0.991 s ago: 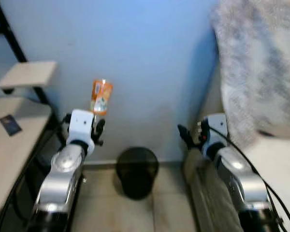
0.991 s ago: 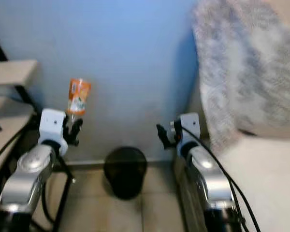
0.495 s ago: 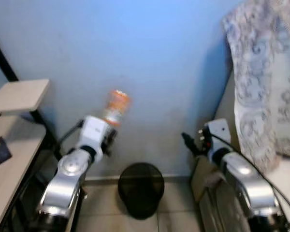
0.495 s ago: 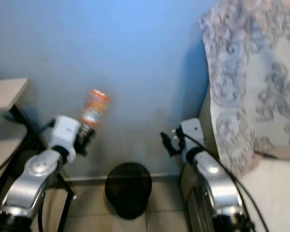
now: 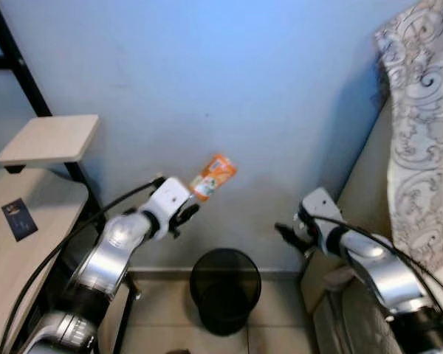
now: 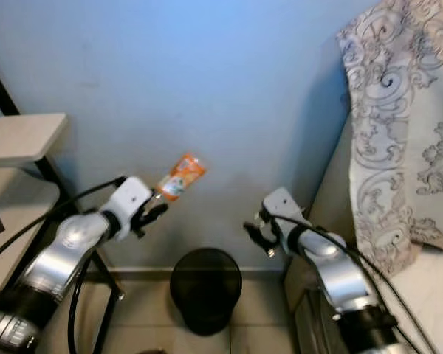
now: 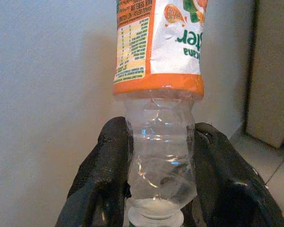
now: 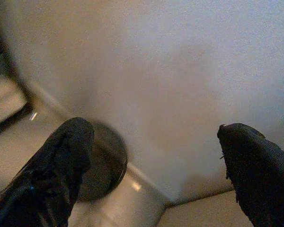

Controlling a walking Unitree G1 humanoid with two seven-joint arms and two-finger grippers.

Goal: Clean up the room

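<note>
An empty clear plastic bottle point(image 5: 212, 176) with an orange label is held by its neck end in my left gripper point(image 5: 186, 207), which is shut on it. The bottle point(image 7: 157, 94) tilts up and to the right in front of the blue wall, above and a little left of the black mesh waste bin point(image 5: 224, 289) on the floor. My right gripper point(image 5: 284, 236) is open with nothing between its fingers point(image 8: 61, 161), held to the right of the bin well above rim height.
A black-framed rack with light wooden shelves point(image 5: 48, 138) stands on the left, a small dark card point(image 5: 16, 218) on its lower shelf. A patterned cloth point(image 5: 421, 133) hangs over furniture on the right. Tiled floor point(image 5: 162, 313) lies around the bin.
My left arm has swung the bottle to the right and tipped it further over, closer to above the bin. The camera has shifted, and the right gripper has dropped slightly.
</note>
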